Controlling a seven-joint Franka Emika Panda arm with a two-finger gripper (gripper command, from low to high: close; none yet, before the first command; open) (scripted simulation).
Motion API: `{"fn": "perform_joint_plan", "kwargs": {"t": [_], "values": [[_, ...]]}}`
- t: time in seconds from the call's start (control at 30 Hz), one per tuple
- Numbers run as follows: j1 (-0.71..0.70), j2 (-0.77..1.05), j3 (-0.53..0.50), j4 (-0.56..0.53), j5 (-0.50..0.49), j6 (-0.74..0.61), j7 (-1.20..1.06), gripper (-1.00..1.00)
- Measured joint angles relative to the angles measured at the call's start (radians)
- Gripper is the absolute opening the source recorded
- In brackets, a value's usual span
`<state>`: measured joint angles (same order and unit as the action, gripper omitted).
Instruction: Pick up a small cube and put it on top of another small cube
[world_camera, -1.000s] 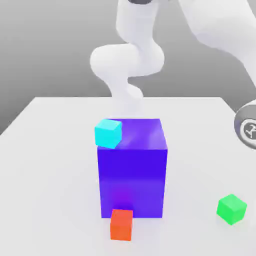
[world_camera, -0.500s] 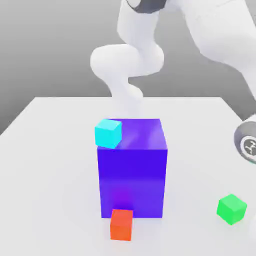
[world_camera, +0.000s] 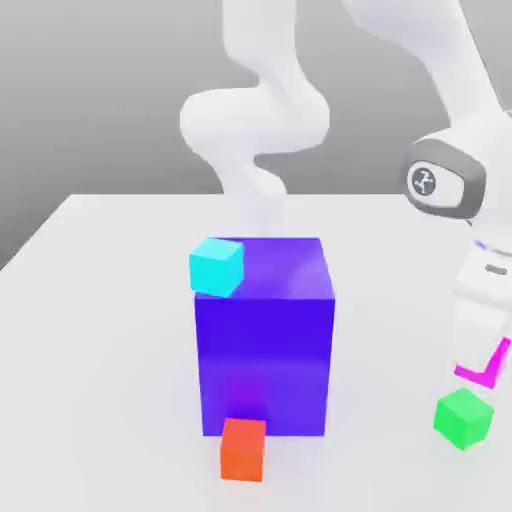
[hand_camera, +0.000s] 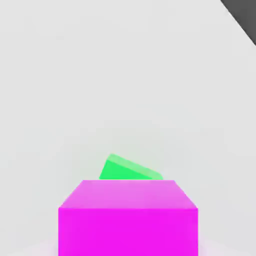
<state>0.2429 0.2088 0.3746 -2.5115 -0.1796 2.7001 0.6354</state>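
The small green cube (world_camera: 463, 418) lies on the white table (world_camera: 100, 330) at the exterior view's right, near the front. My gripper (world_camera: 484, 366) hangs just above and slightly behind it, at the end of the white hand. A small magenta cube (world_camera: 488, 370) sits at the hand's tip, off the table and partly covered by the hand. In the hand view the magenta cube (hand_camera: 128, 225) is close up, and the green cube (hand_camera: 129, 170) peeks out from behind it. The gripper is shut on the magenta cube.
A large blue-purple cube (world_camera: 265, 340) stands mid-table. A small cyan cube (world_camera: 216, 266) is at its upper corner on the exterior view's left, and a small red cube (world_camera: 243, 449) rests against its front. The arm's white links (world_camera: 255, 120) rise behind it.
The hand swung in from the exterior view's right edge and came to hang just above and behind the green cube. The magenta cube came into view with it. The other cubes stayed put.
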Motion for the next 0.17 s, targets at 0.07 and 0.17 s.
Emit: {"fn": "perform_joint_plan", "kwargs": {"t": [0.07, 0.17], "values": [[0.028, 0.062, -0.038, 0.003, -0.057, 0.055, 0.040, 1.00], [0.028, 0.062, -0.038, 0.003, -0.057, 0.055, 0.040, 1.00]]}}
